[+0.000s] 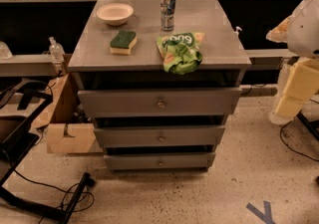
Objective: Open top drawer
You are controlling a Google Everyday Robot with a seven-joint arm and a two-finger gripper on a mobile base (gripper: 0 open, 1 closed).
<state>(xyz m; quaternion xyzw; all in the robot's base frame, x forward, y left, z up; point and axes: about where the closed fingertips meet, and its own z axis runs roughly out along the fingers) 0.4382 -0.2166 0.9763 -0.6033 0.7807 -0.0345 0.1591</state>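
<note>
A grey cabinet stands in the middle of the camera view with three drawers. The top drawer (pixel 119 102) is the widest, with a small round metal knob (pixel 161 103) at its centre. A dark gap shows between its front and the cabinet top. Two narrower drawers, the middle one (pixel 124 137) and the bottom one (pixel 129 161), sit below it. My arm and gripper (pixel 295 91) are at the right edge, a white and yellowish shape, well to the right of the cabinet and apart from the knob.
On the cabinet top lie a white bowl (pixel 114 13), a drinks can (pixel 168 10), a green-and-yellow sponge (pixel 123 42) and a green chip bag (pixel 180 51). A cardboard box (pixel 67 128) and a black stand with cables (pixel 45 198) are at the left. Blue tape (pixel 261 211) marks the floor.
</note>
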